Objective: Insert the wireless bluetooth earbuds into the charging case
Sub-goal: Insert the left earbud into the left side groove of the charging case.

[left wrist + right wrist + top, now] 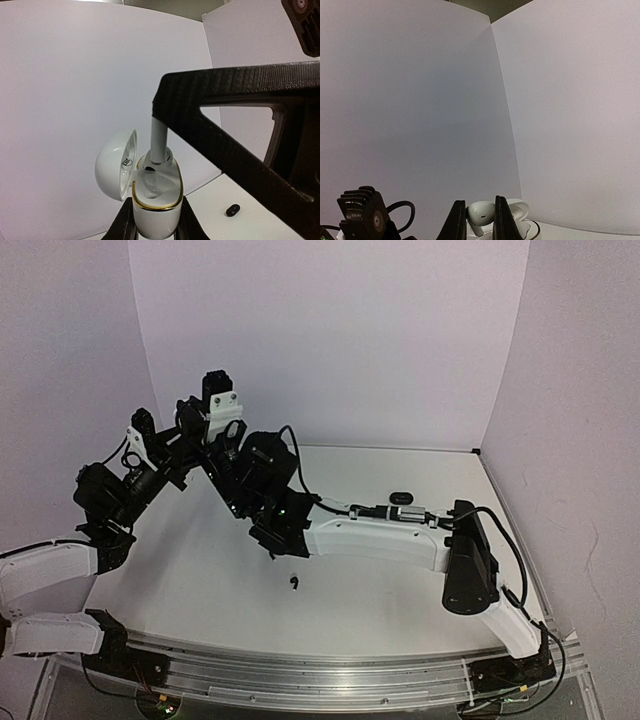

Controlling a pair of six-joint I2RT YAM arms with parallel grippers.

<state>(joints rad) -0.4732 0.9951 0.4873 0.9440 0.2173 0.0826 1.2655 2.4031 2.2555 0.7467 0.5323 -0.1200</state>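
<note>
From above, both arms met, raised over the left of the table [390,605], and a black earbud [293,582] lay alone on it nearer the bases. In the left wrist view, the left gripper [156,222] clamped the white, gold-rimmed charging case [156,200], its lid swung open and a white earbud [159,142] held stem-down over it. In the right wrist view, the right gripper [480,220] pinched that white earbud at the case.

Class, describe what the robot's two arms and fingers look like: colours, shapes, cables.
Both the left arm and right arm pair smooth white links with chunky black joint housings. Thin black cables loop along them. The fingers are black, flat and tapered.
</note>
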